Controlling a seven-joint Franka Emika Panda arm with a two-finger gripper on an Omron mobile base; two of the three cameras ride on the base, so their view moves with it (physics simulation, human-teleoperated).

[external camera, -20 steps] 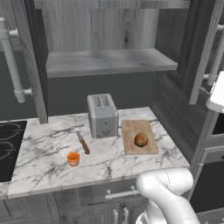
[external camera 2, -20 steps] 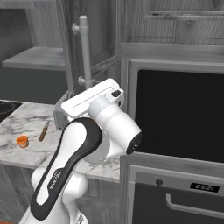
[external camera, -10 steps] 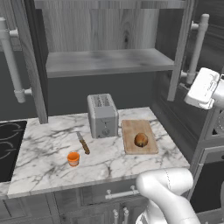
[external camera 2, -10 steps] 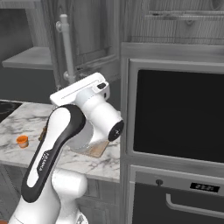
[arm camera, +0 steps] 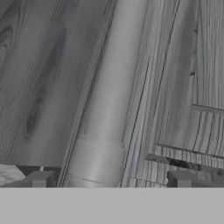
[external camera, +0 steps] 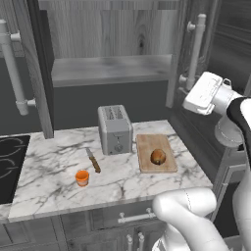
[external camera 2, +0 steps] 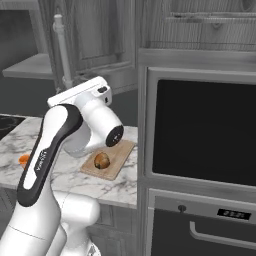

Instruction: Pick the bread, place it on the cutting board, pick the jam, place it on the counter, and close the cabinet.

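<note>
The bread (external camera: 158,157) (external camera 2: 102,160) lies on the cutting board (external camera: 147,145) (external camera 2: 118,163), to the right of the toaster. On the marble counter (external camera: 49,162) near its front edge stands the orange jam (external camera: 82,177) (external camera 2: 23,159). The wall cabinet's right door (external camera: 182,54) hangs partly swung in, with its silver bar handle (external camera: 196,46) (external camera 2: 61,50) (arm camera: 109,109) showing. My gripper (arm camera: 111,179) is up against that door. It is open, and the bar runs between its two fingertips (arm camera: 39,179) without being clamped. The white hand (external camera: 203,93) sits right at the handle.
A toaster (external camera: 115,128) stands mid-counter with a knife (external camera: 93,161) beside it. The cabinet's left door (external camera: 29,73) stands wide open over a grey shelf (external camera: 110,68). A black cooktop (external camera: 10,166) is at the left, a wall oven (external camera 2: 200,125) at the right.
The hand has swept left along with the cabinet's right door, which has swung further toward shut. Bread, jam and board have not moved.
</note>
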